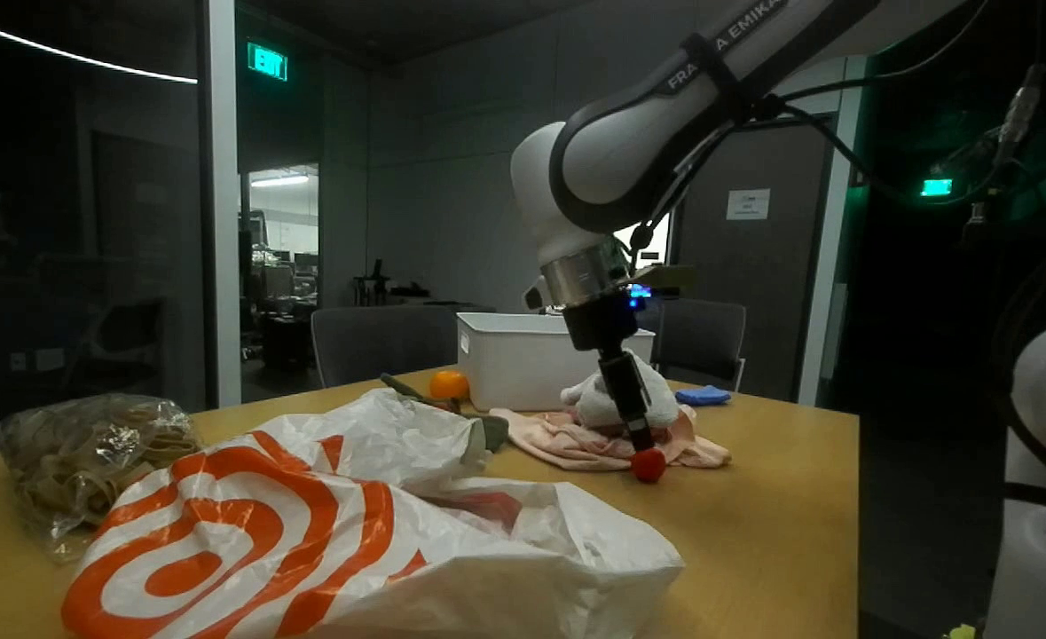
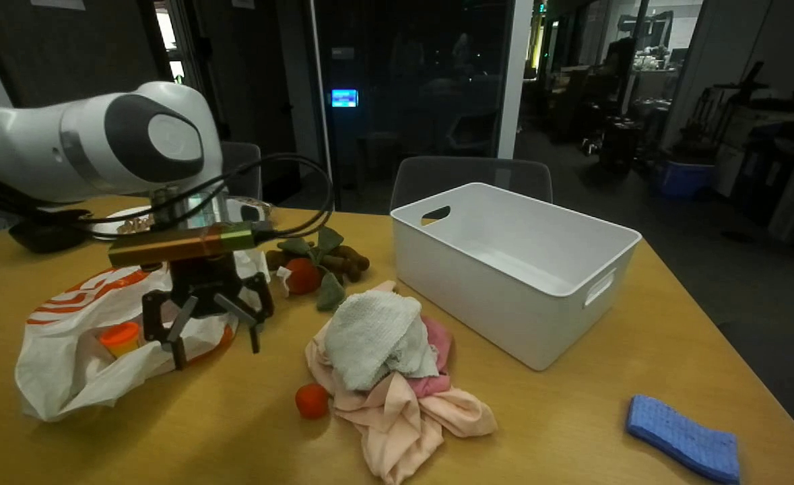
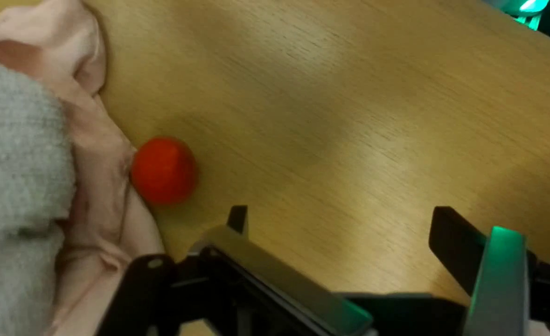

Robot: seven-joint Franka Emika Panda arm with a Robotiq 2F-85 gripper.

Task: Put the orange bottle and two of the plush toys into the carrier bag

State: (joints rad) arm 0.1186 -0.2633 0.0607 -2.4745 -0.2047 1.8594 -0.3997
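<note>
Bottle (image 2: 121, 339): orange-topped, in the mouth of the crinkled plastic bag (image 1: 336, 541). Next, probably: bring the gripper (image 2: 217, 351), spread and holding nothing, to the round red ball (image 2: 312, 401), perhaps a toy, beside the pink cloth on the bench in an exterior view; straddle squarely, sparing the rumpled cloth (image 2: 393, 411).

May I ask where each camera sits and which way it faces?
In an exterior view: near blue cloth, facing down across table; arm, gripper visible.
In an exterior view: low behind carrier bag, facing white bin; arm, gripper visible.
Wrist view: above table, facing down; gripper fingers visible.
In both exterior views: carrier bag, white bin.
</note>
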